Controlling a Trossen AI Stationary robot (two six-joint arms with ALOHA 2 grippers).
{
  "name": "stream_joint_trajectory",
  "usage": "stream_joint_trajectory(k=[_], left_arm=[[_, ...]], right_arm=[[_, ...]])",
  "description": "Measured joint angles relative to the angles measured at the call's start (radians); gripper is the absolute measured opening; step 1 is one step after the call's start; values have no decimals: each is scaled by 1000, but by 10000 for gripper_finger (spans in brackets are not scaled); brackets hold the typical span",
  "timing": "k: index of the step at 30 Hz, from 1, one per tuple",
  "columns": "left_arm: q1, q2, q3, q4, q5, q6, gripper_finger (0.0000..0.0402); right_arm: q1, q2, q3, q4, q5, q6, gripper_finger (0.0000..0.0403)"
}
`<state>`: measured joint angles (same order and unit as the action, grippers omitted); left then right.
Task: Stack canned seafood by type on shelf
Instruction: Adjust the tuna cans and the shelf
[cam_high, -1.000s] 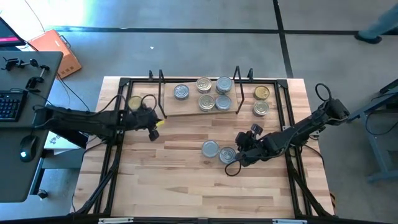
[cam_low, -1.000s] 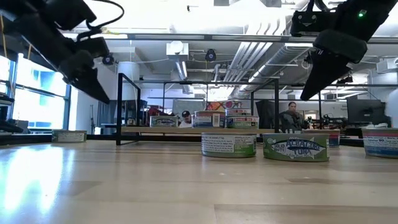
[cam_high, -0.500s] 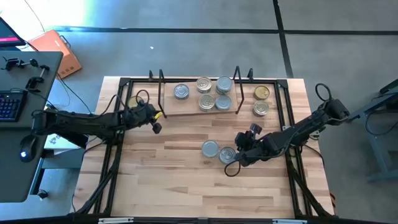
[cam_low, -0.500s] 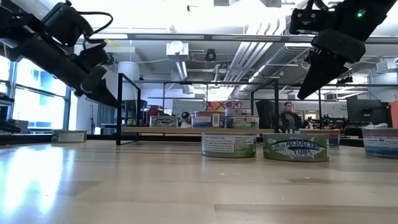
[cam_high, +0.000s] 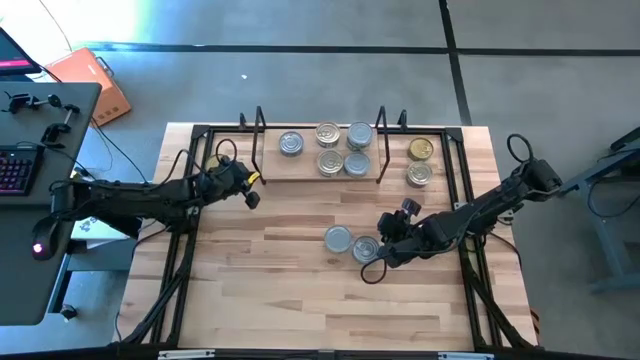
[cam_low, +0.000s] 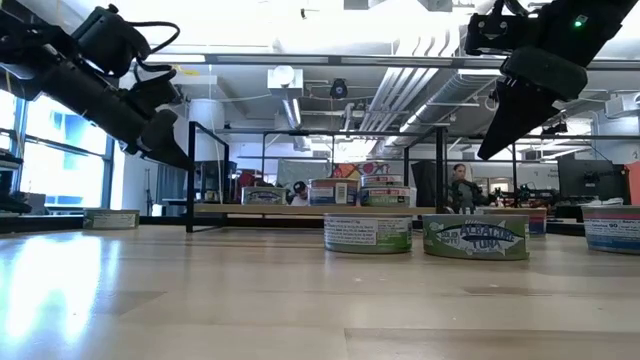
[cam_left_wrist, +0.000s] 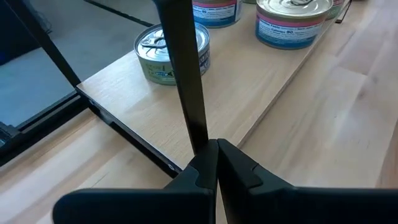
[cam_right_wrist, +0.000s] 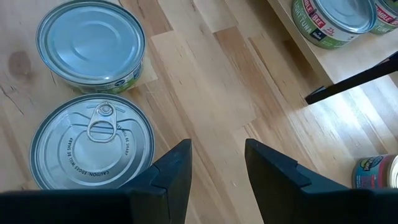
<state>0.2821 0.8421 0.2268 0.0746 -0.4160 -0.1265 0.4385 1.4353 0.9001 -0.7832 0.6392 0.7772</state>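
Tins of seafood crowd the shelf (cam_high: 300, 172) at top centre, five already on its board; we count two (cam_high: 420, 162) beside it at right and two (cam_high: 352, 243) mid-table left to stack. The right claw (cam_high: 374, 262) hangs open beside those; the left claw (cam_high: 249, 197), fingers closed and empty, sits at the shelf's left end.

Your left gripper (cam_high: 251, 187) is moving in toward the shelf (cam_high: 300, 172), from out beside its left end to right at that end's front corner. Its fingers (cam_left_wrist: 214, 167) are now pressed together just in front of the shelf's black upright (cam_left_wrist: 185, 68).
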Motion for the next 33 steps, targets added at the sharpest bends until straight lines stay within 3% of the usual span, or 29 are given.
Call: stream_joint_trajectory(k=[7, 15, 18, 25, 29, 33], left_arm=[[-44, -16, 0, -5, 48, -60, 0], [-231, -27, 1, 39, 16, -176, 0], [-336, -27, 2, 93, -60, -177, 0], [-545, -26, 2, 165, -288, -181, 0], [-611, -3, 2, 164, -406, -197, 0], [-639, 31, 2, 163, -451, -224, 0]], right_arm=[[-13, 0, 0, 81, -11, -59, 141], [-158, 1, 4, 434, -193, -344, 141], [-232, 29, 50, 493, -229, -432, 141], [-393, 198, 273, 424, -271, -608, 141], [-486, 300, 399, 359, -273, -669, 141], [-568, 393, 499, 317, -272, -681, 141]])
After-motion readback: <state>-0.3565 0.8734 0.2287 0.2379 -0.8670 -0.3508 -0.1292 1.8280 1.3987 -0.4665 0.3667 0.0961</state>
